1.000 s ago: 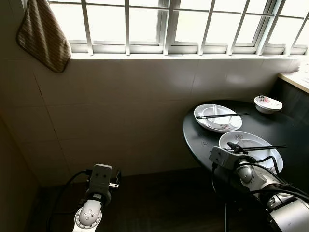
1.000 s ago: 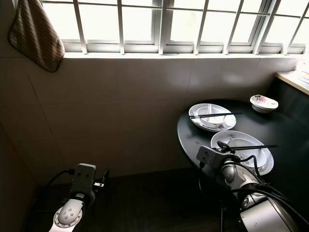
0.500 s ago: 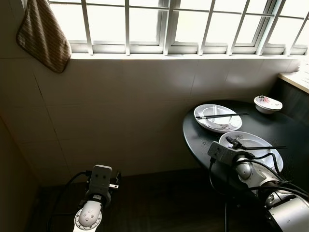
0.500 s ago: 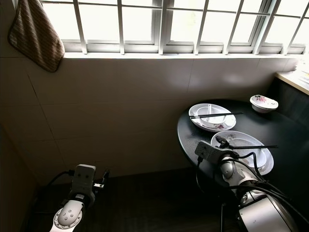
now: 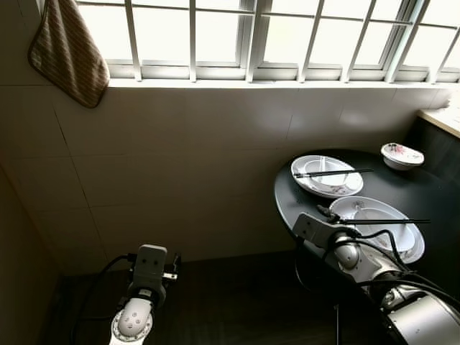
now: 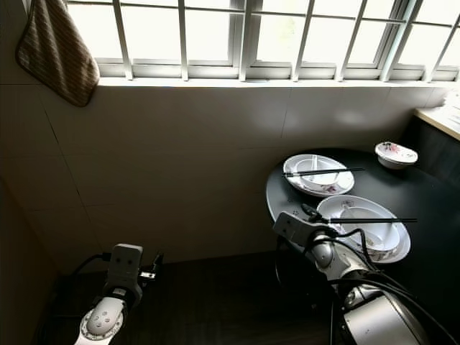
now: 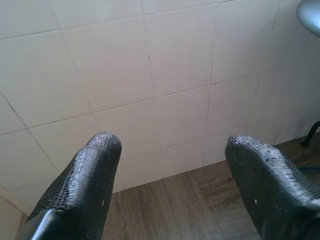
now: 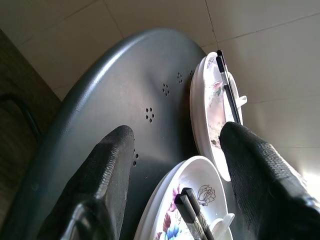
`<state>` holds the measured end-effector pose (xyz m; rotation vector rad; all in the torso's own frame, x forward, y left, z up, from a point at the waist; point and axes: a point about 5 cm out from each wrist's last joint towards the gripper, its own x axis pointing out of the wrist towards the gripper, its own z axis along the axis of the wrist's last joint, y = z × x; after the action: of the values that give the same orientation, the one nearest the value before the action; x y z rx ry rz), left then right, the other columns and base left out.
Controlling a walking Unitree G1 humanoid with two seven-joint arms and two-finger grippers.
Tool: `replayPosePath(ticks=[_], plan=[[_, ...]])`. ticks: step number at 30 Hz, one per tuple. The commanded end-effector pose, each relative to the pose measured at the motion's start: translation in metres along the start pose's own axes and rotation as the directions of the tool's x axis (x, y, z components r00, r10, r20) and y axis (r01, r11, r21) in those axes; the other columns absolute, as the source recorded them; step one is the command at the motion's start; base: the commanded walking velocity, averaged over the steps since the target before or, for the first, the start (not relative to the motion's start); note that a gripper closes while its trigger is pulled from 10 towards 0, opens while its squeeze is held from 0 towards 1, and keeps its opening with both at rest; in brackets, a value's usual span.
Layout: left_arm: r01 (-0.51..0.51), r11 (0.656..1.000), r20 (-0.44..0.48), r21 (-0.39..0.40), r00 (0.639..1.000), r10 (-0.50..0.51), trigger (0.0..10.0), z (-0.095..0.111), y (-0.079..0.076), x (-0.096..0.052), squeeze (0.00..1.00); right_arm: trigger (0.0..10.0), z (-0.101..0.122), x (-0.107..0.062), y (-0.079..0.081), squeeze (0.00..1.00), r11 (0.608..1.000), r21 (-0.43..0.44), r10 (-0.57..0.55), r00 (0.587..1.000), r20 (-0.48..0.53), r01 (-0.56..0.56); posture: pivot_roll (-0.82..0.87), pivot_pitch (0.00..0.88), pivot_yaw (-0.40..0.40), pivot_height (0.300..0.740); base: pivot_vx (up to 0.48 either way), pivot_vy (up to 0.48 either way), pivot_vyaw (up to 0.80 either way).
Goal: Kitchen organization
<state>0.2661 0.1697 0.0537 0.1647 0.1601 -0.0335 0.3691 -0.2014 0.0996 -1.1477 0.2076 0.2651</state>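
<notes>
Cream tile covers the wall (image 5: 180, 165) from 9 to 1 o'clock, under a barred window (image 5: 251, 36) with a striped cloth (image 5: 68, 50) hanging at 10 o'clock. Dark floor (image 5: 237, 309) lies open below the wall, between the two arms.

At 3 o'clock stands a round dark table (image 5: 302, 198); its curved edge bulges toward the open floor and its top has small clusters of holes (image 8: 149, 114). A pale counter (image 5: 440, 118) juts in at 2 o'clock, just beyond the table.

On the table, the near plate (image 5: 377, 226) holds a bowl, with chopsticks (image 5: 392, 221) laid across it. At 10 to 11 o'clock from it sits a second plate (image 5: 327, 176), also with a bowl and chopsticks (image 5: 332, 172) across. A small flowered bowl (image 5: 401, 154) stands apart near the counter.

The right gripper (image 8: 175, 165) hovers over the table's near edge beside the near plate, fingers spread wide and empty. The left gripper (image 7: 172, 165) hangs low at 7 o'clock over the floor, facing the tile, fingers (image 7: 95, 170) parted and holding nothing.
</notes>
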Motion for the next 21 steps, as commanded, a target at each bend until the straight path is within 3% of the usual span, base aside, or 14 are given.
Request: replayPosePath(ticks=[1,4,6,8,13,14,16,21], plan=[[0.001,1.000,0.016,-0.004,1.000,-0.001,10.0,0.005,-0.001,0.001,0.00,10.0,0.017,0.003,-0.009,0.00,0.995,0.099,-0.038,0.995,0.088,0.029,0.09,0.000,-0.072,0.740,0.000,0.000,0.00],[-0.028,1.000,0.050,-0.012,0.998,0.028,10.0,0.008,0.002,-0.001,0.00,10.0,0.048,0.003,-0.005,0.00,0.950,0.313,-0.072,0.960,0.269,-0.016,0.08,0.000,-0.072,0.740,0.000,0.000,0.00],[-0.038,0.999,0.060,-0.012,0.997,0.039,10.0,0.009,0.003,-0.001,0.00,10.0,0.051,0.002,-0.004,0.00,0.944,0.331,-0.087,0.954,0.286,-0.013,0.08,0.000,-0.072,0.740,0.000,0.000,0.00],[-0.089,0.995,0.093,-0.046,0.991,0.093,10.0,0.015,0.010,-0.003,0.00,10.0,0.058,0.000,0.001,0.00,0.913,0.408,-0.132,0.938,0.321,-0.011,0.08,0.000,-0.071,0.740,0.000,0.000,0.00],[-0.168,0.982,0.134,-0.080,0.975,0.178,10.0,0.023,0.025,-0.004,0.00,10.0,0.078,-0.010,0.000,0.00,0.842,0.540,-0.272,0.865,0.421,0.002,0.08,0.000,-0.069,0.740,0.096,0.000,0.00],[-0.168,0.982,0.134,-0.080,0.975,0.178,10.0,0.023,0.025,-0.004,0.00,10.0,0.078,-0.010,0.000,0.00,0.842,0.540,-0.272,0.865,0.421,0.002,0.08,0.000,-0.069,0.740,0.240,0.000,0.00],[-0.181,0.982,0.164,-0.049,0.969,0.187,10.0,0.028,0.028,-0.004,0.00,10.0,0.087,-0.016,-0.004,0.00,0.777,0.629,-0.334,0.832,0.444,-0.024,0.08,0.000,-0.068,0.740,0.279,0.000,0.00],[-0.197,0.980,0.216,-0.015,0.957,0.195,10.0,0.042,0.035,-0.002,0.00,10.0,0.095,-0.021,-0.008,0.00,0.726,0.686,-0.379,0.806,0.454,-0.045,0.07,0.000,-0.066,0.740,0.305,0.000,0.00]])
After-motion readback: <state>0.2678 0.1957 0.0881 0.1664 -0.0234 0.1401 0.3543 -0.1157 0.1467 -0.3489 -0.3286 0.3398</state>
